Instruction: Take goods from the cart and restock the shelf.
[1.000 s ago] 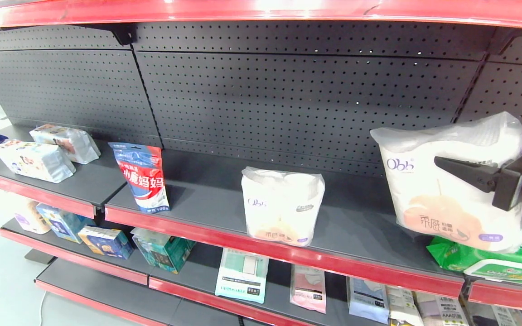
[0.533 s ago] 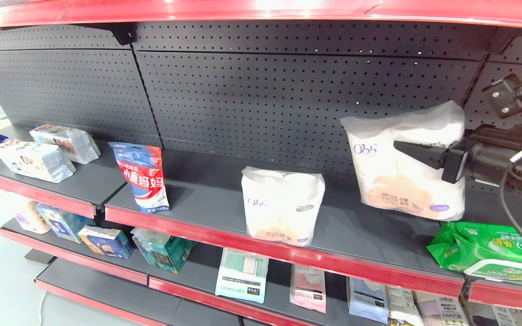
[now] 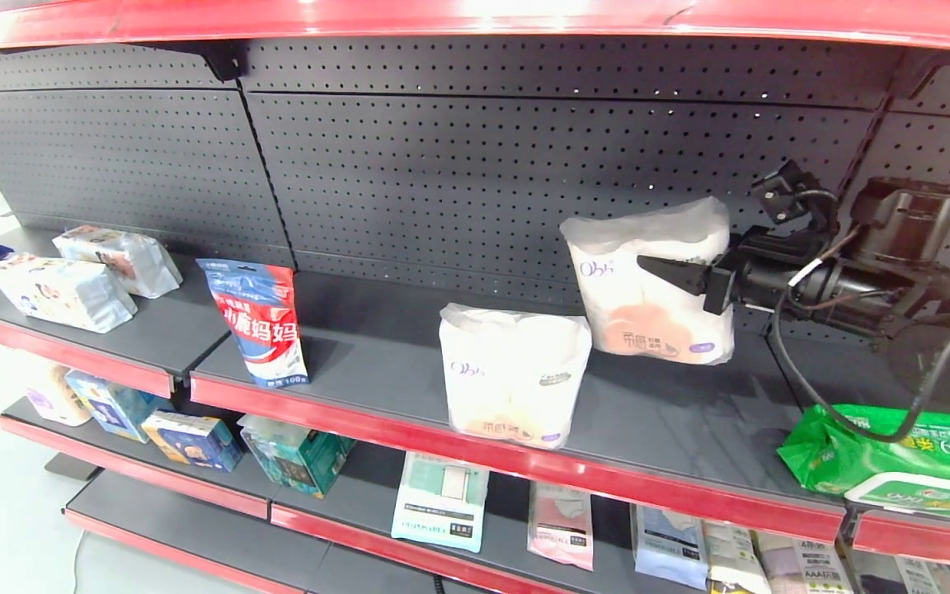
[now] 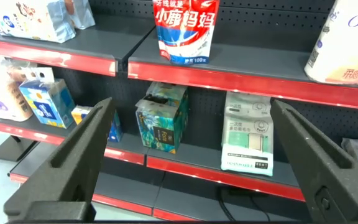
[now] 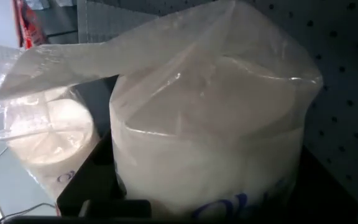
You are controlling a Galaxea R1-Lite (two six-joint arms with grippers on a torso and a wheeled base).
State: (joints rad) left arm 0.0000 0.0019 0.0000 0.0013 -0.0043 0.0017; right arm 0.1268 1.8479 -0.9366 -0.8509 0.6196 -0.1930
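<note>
My right gripper (image 3: 677, 276) is shut on a white pack of paper rolls (image 3: 648, 285) and holds it over the back of the dark shelf board (image 3: 673, 421), near the pegboard wall. In the right wrist view the held pack (image 5: 210, 143) sits close up between the black fingers. A second, matching pack of rolls (image 3: 514, 373) stands upright at the shelf's front edge, left of and in front of the held one; its top (image 5: 48, 137) is seen beyond the held pack. My left gripper (image 4: 191, 162) is open, low, facing the lower shelves.
A red and blue pouch (image 3: 259, 322) stands left of the packs. A green wipes pack (image 3: 908, 458) lies at the front right. Wrapped packs (image 3: 63, 289) lie on the left board. Boxes and packets (image 3: 440, 501) stand on the next shelf down. A red upper shelf (image 3: 475, 16) overhangs.
My right arm has carried the held pack leftward and deeper into the shelf, from above the green wipes to behind the standing pack. Nothing else has moved.
</note>
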